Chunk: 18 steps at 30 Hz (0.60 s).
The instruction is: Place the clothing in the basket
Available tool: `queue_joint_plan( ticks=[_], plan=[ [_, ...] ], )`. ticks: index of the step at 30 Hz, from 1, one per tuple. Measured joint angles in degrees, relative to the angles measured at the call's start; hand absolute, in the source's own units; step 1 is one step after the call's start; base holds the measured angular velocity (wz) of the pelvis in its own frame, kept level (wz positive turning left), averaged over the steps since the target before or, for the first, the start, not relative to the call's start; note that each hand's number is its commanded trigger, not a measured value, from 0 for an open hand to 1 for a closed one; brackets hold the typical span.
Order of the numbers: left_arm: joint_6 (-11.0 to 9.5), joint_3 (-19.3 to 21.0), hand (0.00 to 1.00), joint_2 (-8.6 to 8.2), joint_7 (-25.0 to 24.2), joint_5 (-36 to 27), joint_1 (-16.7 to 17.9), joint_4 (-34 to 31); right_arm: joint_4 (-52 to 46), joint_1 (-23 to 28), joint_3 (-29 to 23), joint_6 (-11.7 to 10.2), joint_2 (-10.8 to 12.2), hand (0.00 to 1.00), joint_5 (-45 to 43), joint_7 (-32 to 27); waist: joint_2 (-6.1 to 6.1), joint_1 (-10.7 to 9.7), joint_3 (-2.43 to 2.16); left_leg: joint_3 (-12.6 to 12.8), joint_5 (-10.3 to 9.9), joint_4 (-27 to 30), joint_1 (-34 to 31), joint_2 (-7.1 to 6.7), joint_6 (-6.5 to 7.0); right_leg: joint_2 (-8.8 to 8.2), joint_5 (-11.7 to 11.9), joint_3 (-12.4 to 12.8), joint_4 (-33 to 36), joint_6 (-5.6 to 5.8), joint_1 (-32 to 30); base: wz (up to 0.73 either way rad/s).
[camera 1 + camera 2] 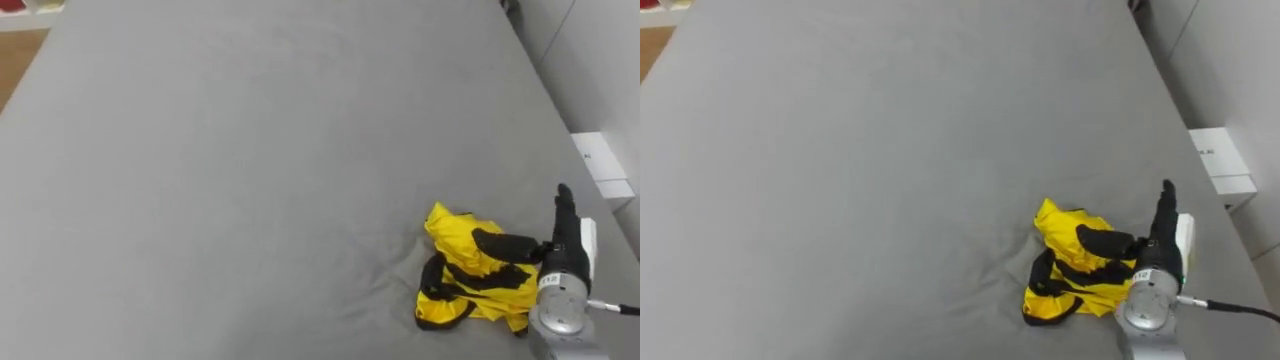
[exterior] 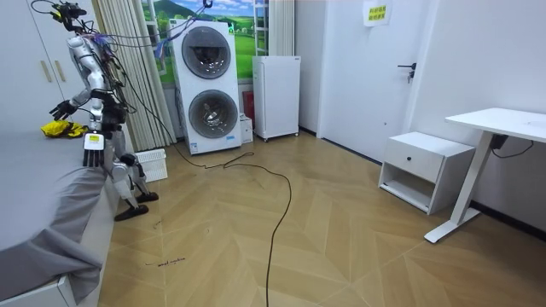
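1. A wide bed point(image 1: 250, 150) under a smooth grey cover takes up the work area. The robot stands at its edge, so the cover serves as the surface to pick from.
2. Nearest is the right hand point(image 1: 562, 262), reaching in from the lower right. It is released rather than clenched: the thumb point(image 1: 505, 243) points out over the cloth and a straight finger points away up the bed. I judge this spread is meant to bracket the bundle before closing on it.
3. Just below that hand is the yellow garment point(image 1: 460, 232) with black trim, the thing to be moved. It lies crumpled in a loose heap near the bed's right edge, its folds standing up, and that should give the fingers something to gather.
4. The left hand point(image 2: 90, 157) hangs at the robot's side in the room view, clear of the bed. Its fingers are open.
5. Beyond the garment the cover runs on bare, with a few creases fanning out from the heap.
6. A white box point(image 1: 600, 165) sits on the floor just past the bed's right edge.
7. Farthest off, a stacked washer and dryer point(image 2: 209, 85) stand against the wall. The grasp and the carry to the basket are not yet done.
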Motion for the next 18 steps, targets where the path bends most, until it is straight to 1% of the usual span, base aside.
queue_joint_plan(
  ticks=[4, 6, 7, 8, 9, 13, 14, 15, 16, 17, 18],
  plan=[
    [-0.1, -0.2, 0.0, -0.02, -0.1, 0.1, -1.3, 0.2, 8.6, -3.2, 1.7, 0.9, -1.0, 0.0, 0.5, 1.4, -0.06, 1.3, 0.12, -0.1, 0.5, 0.0, -1.5, 0.0, 0.0, -0.19, 0.0, -1.5, 0.4, 0.01, -1.3, 0.12],
    [-0.1, -0.2, 0.0, -0.15, -0.5, 1.7, -3.1, 1.1, 13.2, -5.0, 2.0, 1.1, -1.1, 0.0, 0.5, 3.2, 0.02, 2.0, 0.19, -0.6, 1.0, -0.1, -2.6, 0.13, 0.11, -0.4, 0.0, -2.4, 0.4, 0.01, -2.2, 0.19],
    [-0.2, -0.1, 0.0, -0.14, -0.6, 2.0, -3.5, 1.6, 14.5, -5.5, 2.0, 1.1, -1.2, 0.0, 0.8, 3.5, 0.06, 2.4, 0.18, -0.7, 1.1, -0.1, -2.8, 0.12, 0.14, -0.45, 0.0, -2.6, 0.5, 0.01, -2.3, 0.15],
    [-0.3, -0.1, 0.0, -0.13, -0.6, 2.7, -4.7, 2.3, 17.4, -6.8, 2.0, 1.1, -1.5, 0.0, 1.9, 3.7, 0.03, 3.3, 0.2, -0.7, 1.2, -0.1, -3.3, 0.14, 0.15, -0.45, 0.0, -2.7, 0.5, 0.01, -2.8, 0.1],
    [-0.7, 0.0, 0.0, -0.12, -0.8, 2.7, -5.4, 2.9, 19.9, -8.1, 2.0, 1.1, -1.7, 0.0, 2.2, 3.7, 0.0, 4.2, 0.23, -1.1, 1.4, -0.1, -3.9, 0.04, 0.17, -0.5, 0.0, -3.0, 0.5, 0.01, -3.2, 0.1],
    [-2.4, 0.2, 0.0, 0.21, -2.1, 2.7, -5.9, 2.9, 24.7, -10.4, 2.0, 1.0, -2.5, 0.0, 2.5, 3.7, -0.14, 5.0, 0.37, -2.9, 1.8, 0.1, -5.2, -0.62, 0.19, -0.73, 0.0, -4.9, 0.4, 0.08, -3.9, 0.25],
    [-2.9, 0.2, 0.0, 0.53, -2.8, 2.7, -5.9, 2.8, 25.8, -10.8, 2.0, 1.0, -3.0, 0.0, 2.4, 3.8, -0.17, 5.0, 0.4, -3.3, 1.9, 0.4, -5.6, -0.71, 0.2, -0.89, -0.2, -5.6, 0.4, 0.31, -3.9, 0.25],
    [-3.3, 0.2, 0.0, 0.94, -3.2, 2.8, -5.9, 2.8, 26.9, -11.1, 2.0, 1.0, -3.6, 0.0, 2.4, 4.0, 0.05, 5.2, 0.33, -3.4, 1.9, 0.7, -6.0, -0.75, 0.25, -1.09, -0.5, -6.3, 0.4, 0.85, -4.0, 0.26],
    [-3.4, 0.2, 0.0, 1.2, -3.3, 2.7, -5.9, 2.8, 27.1, -11.1, 2.0, 1.1, -4.0, 0.4, 2.4, 4.2, 0.11, 5.4, 0.36, -3.4, 1.9, 0.8, -6.1, -0.82, 0.28, -1.23, -0.6, -6.5, 0.5, 1.15, -4.0, 0.17],
    [-3.6, 0.2, 0.0, 1.74, -3.3, 2.7, -5.9, 2.8, 27.5, -11.1, 2.0, 1.1, -4.4, 1.0, 2.4, 4.3, 0.09, 5.9, 0.4, -3.4, 1.8, 1.0, -6.3, -0.9, 0.4, -1.38, -1.2, -6.8, 0.6, 2.19, -4.1, 0.11],
    [-3.6, 0.2, 0.0, 2.41, -3.4, 2.7, -5.9, 2.8, 27.9, -11.1, 2.0, 1.3, -4.5, 1.0, 2.4, 4.3, 0.21, 6.1, 0.37, -3.5, 1.8, 1.0, -6.5, -1.07, 0.5, -1.49, -1.7, -7.1, 0.6, 3.01, -4.1, 0.19]
  ],
)
